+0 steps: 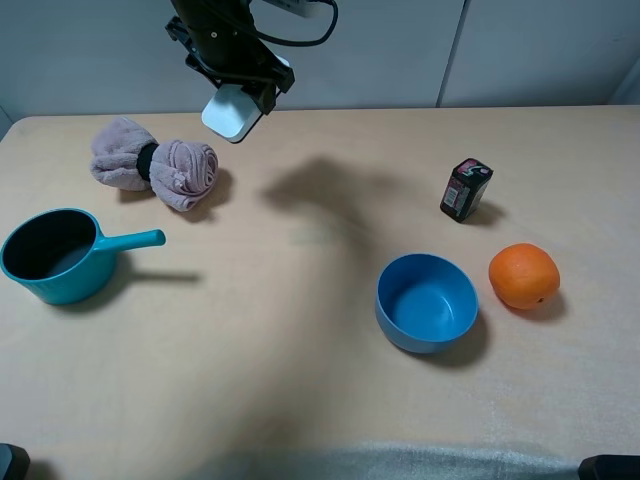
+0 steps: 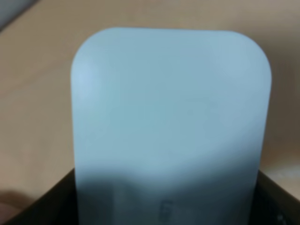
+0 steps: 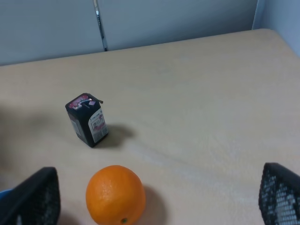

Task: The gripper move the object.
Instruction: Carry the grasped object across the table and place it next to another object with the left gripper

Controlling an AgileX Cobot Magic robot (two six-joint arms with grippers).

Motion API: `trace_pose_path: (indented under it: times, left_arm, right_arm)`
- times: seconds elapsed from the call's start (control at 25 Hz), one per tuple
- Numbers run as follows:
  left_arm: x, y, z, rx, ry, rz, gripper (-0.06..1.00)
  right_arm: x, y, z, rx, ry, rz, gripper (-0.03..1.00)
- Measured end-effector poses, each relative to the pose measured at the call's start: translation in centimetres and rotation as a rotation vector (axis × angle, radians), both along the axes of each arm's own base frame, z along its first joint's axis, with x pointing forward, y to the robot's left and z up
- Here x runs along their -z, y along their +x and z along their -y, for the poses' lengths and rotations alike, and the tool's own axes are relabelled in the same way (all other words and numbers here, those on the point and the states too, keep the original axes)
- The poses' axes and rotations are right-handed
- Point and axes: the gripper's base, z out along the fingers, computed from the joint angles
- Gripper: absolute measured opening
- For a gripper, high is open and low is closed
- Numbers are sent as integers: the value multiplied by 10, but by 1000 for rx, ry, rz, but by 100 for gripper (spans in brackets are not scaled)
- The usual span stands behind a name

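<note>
My left gripper (image 1: 243, 92) hangs above the table's far edge, left of the middle, and is shut on the flat white case (image 1: 232, 113). The case sticks out below the black fingers, lifted clear of the table. In the left wrist view the case (image 2: 168, 117) fills the frame, with a faint grey mark near its held end and a black finger (image 2: 42, 208) beside it. My right gripper (image 3: 159, 192) is open and empty, its mesh-patterned fingers (image 3: 35, 197) wide apart, raised well above the table.
On the tan table (image 1: 300, 380): a pinkish-grey cloth bundle (image 1: 155, 165) and a teal saucepan (image 1: 60, 255) at the left, a blue bowl (image 1: 427, 302), an orange (image 1: 523, 275) and a small dark red-labelled box (image 1: 466, 188) at the right. A grey wall stands behind.
</note>
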Motion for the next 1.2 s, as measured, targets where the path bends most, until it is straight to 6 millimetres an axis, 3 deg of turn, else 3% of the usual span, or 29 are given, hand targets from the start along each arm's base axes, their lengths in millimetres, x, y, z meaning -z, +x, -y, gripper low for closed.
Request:
trace_pose_path:
  times: [0.48, 0.72, 1.2]
  left_arm:
    - [26, 28, 9, -4, 51, -32, 63]
    - [32, 31, 11, -5, 56, -41, 63]
    - [66, 32, 31, 36, 86, -88, 63]
  right_arm:
    - [0, 0, 0, 0, 0, 0, 67]
    - [0, 0, 0, 0, 0, 0, 67]
    - [0, 0, 0, 0, 0, 0, 67]
